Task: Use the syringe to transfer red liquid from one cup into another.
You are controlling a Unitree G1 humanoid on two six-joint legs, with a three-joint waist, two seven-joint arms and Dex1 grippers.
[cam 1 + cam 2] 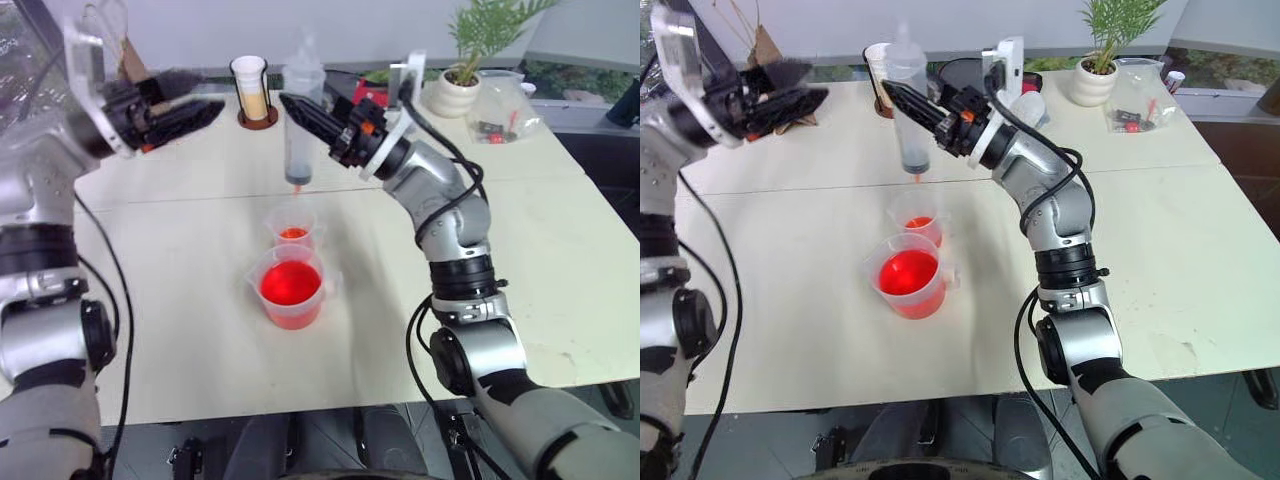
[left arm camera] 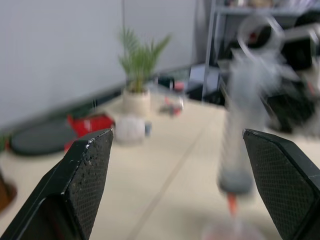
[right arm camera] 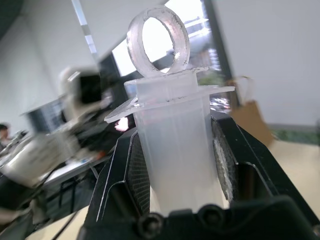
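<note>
left eye view: cream table [image 1: 180, 340], plant [image 1: 470, 60] at back, maybe shelving; left jaws apart, right jaws clamp syringe [image 1: 297, 140].

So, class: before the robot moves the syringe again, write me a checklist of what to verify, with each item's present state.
1. Right gripper jaws clamped on the syringe barrel: ok.
2. Syringe upright, orange tip down: ok.
3. Tip above the small cup, apart from it: ok.
4. Plunger pushed right in, ring at the barrel top: ok.
5. Small cup holds some red liquid; beaker upright beside it: ok.
6. Left gripper jaws open, off the syringe: ok.
7. Barrel fully emptied: looks so.
</note>
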